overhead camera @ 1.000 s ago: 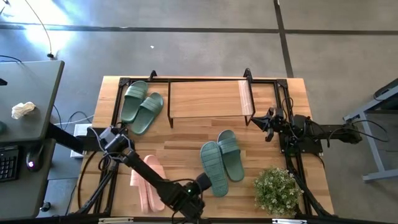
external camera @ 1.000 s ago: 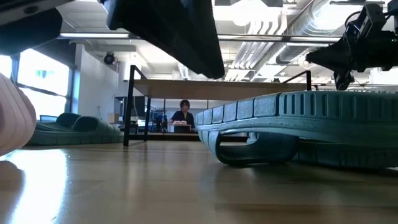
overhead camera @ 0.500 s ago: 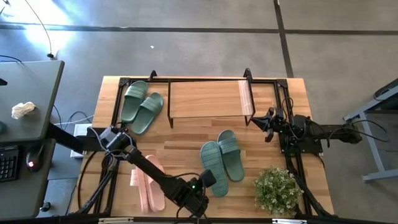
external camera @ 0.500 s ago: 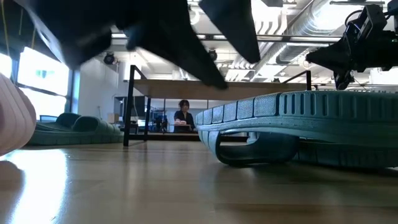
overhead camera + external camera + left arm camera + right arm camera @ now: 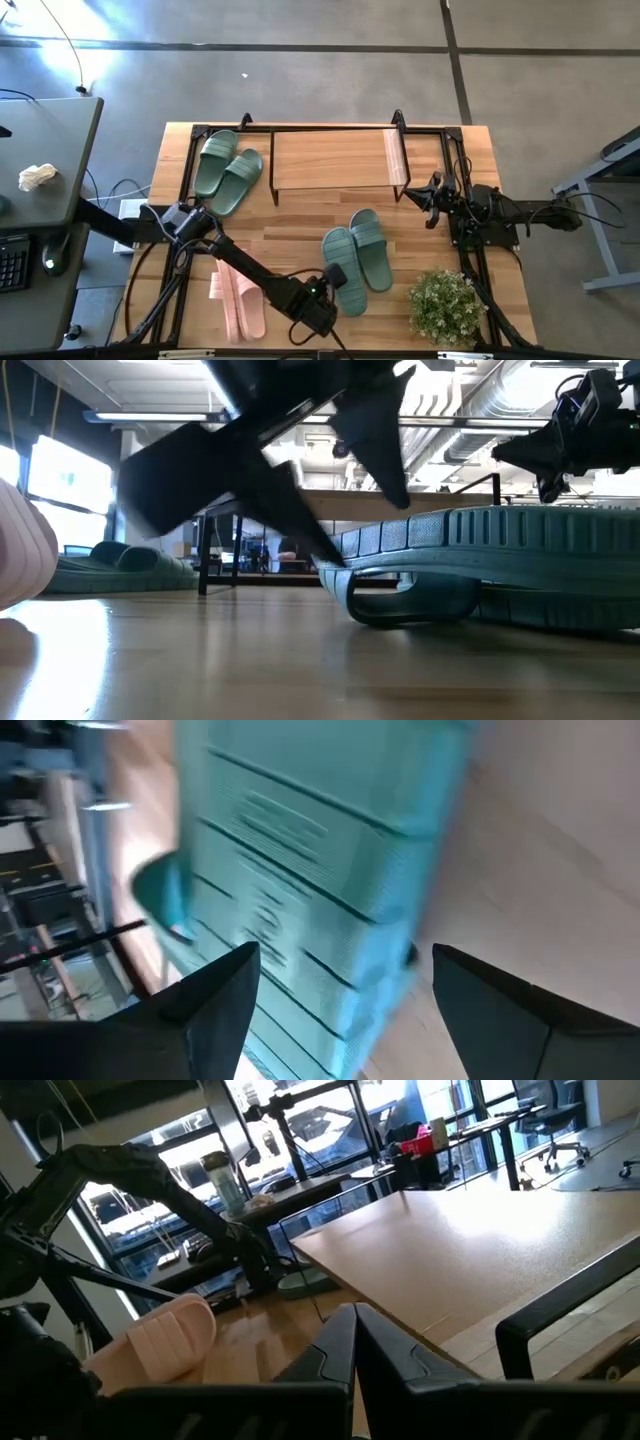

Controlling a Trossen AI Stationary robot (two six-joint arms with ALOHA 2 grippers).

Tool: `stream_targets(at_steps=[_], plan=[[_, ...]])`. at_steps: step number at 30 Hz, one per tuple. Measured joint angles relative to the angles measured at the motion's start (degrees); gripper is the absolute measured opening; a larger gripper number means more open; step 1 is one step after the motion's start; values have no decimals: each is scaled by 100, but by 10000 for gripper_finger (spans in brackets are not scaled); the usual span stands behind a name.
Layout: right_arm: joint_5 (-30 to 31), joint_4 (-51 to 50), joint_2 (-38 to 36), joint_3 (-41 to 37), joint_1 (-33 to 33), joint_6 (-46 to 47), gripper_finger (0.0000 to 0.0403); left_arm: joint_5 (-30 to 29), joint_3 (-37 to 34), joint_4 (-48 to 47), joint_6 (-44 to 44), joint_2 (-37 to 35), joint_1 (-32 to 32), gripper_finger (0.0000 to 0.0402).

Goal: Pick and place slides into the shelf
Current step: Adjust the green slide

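Note:
A sage-green slide (image 5: 343, 258) lies sole up at the table's middle, resting on its strap (image 5: 410, 600). Its mate (image 5: 372, 248) lies right beside it, strap up. My left gripper (image 5: 333, 280) is open and slants down at the upturned slide's left edge, one finger over the sole and the other out past it. Another green pair (image 5: 228, 170) lies left of the shelf (image 5: 335, 158). The pink pair (image 5: 245, 305) lies near left, partly under my left arm. My right gripper (image 5: 412, 196) hangs shut at the right, beside the shelf's end. My left gripper comes at the upturned slide's left edge, about midway, slanting down from the table's near side. Its lower fingertip (image 5: 322, 550) shows right at the sole's edge. Whether it touches the slide I cannot tell.
A potted plant (image 5: 442, 305) stands at the near right corner. Black frame rails (image 5: 470, 270) run along the table's left and right sides. Bare wood (image 5: 300, 215) lies between the shelf and the middle slides.
My left gripper has opened wide. It has moved toward the far right and down, from the table's near edge to the upturned green slide's left edge. The slides have stayed where they were.

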Motion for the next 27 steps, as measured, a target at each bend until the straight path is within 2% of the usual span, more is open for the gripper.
stream_targets(at_steps=[5, 8, 20, 27], plan=[[2, 0, 0, 0, -1, -579, 0, -1, 14, 541, 68, 142, 40, 280], [2, 0, 0, 0, -1, -608, 0, 74, 2, 462, 154, 309, 35, 280], [4, -2, 42, 0, 0, -626, 0, -710, 15, 607, 168, 483, 31, 280], [7, -2, 44, 0, -1, -628, 0, -1010, 15, 1145, 147, 483, 42, 278]])
